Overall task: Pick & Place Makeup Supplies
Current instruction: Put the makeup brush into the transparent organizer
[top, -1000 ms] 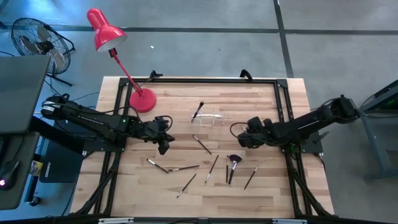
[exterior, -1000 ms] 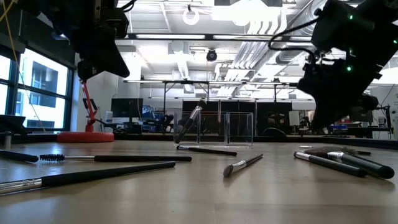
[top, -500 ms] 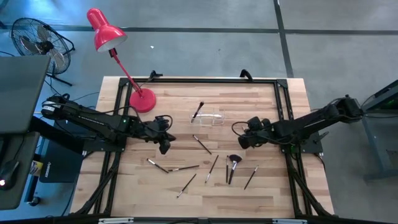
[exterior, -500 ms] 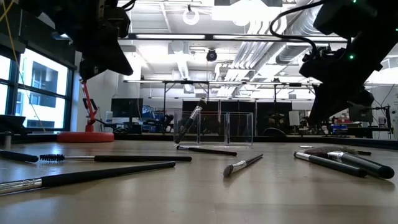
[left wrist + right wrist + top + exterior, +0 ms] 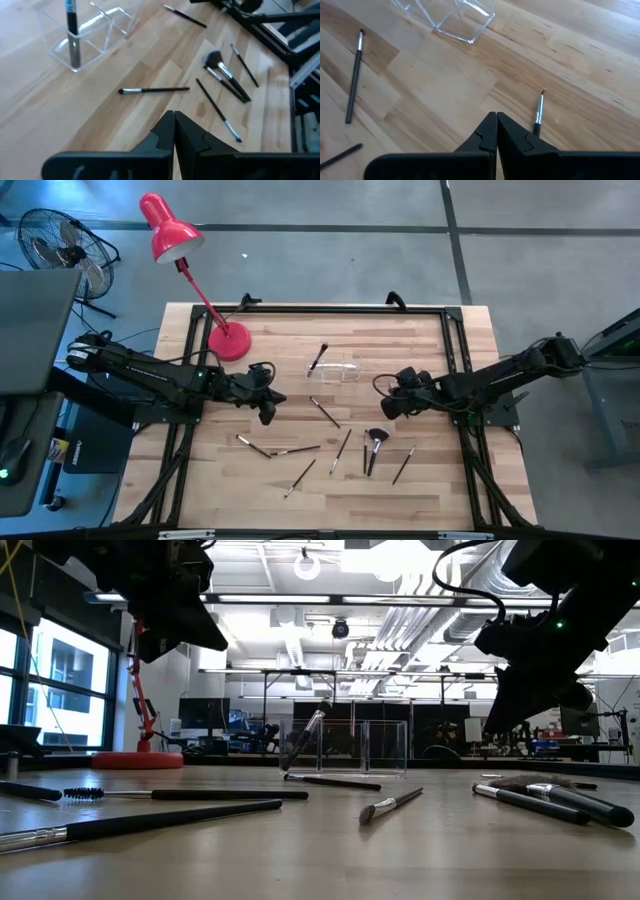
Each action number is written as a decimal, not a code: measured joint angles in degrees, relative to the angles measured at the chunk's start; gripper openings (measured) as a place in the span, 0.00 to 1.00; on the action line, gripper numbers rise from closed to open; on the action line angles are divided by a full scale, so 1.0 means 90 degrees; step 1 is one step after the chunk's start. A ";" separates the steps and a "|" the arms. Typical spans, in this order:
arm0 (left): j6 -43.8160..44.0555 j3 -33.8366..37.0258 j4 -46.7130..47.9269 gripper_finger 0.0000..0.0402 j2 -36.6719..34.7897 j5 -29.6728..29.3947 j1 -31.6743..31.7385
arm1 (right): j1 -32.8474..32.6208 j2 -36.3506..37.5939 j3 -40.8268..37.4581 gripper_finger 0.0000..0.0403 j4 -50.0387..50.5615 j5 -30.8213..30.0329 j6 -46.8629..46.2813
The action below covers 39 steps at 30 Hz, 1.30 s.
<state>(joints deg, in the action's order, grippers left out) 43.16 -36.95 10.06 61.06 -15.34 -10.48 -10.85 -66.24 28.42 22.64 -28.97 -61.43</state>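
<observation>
1. Over the last second the right arm has moved only slightly; its right claw (image 5: 389, 409) now hangs just above the wood beside the fluffy black brush (image 5: 376, 442). Its fingers are pressed together and carry nothing. I judge it is lining up for a pick there, and it would have to open first.
2. The left arm has barely shifted. The left claw (image 5: 265, 414) hovers left of centre, its fingers likewise closed and empty.
3. The clear holder (image 5: 340, 369) stands at the back centre with one dark liner (image 5: 319, 358) leaning in it, so one piece seems placed and the rest remain.
4. The makeup supplies (image 5: 330, 442) lie scattered flat across the front half of the tabletop: thin dark or silvery-ferruled sticks at odd angles, mostly apart, though two or three cluster against the fluffy black brush.
5. A small red-tipped liner (image 5: 538, 114) lies just ahead of the right claw.
</observation>
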 joint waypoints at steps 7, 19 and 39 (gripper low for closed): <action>-0.0002 0.0000 0.0000 0.07 0.0000 -0.0031 -0.0002 | 0.0000 0.0000 0.0000 0.01 -0.0070 -0.0044 0.0000; 0.0046 0.0000 0.0018 0.26 0.0000 -0.0327 0.0000 | -0.0002 -0.0020 0.0001 0.00 -0.1955 0.0625 0.0976; -0.0789 0.0000 0.0569 0.26 0.0000 0.1229 0.0886 | -0.0134 -0.2627 0.3694 0.00 -0.0048 0.0681 0.2498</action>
<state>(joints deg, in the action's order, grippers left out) 36.06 -36.95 15.19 61.06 -4.28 -2.50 -12.05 -89.88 61.67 22.21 -22.84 -38.94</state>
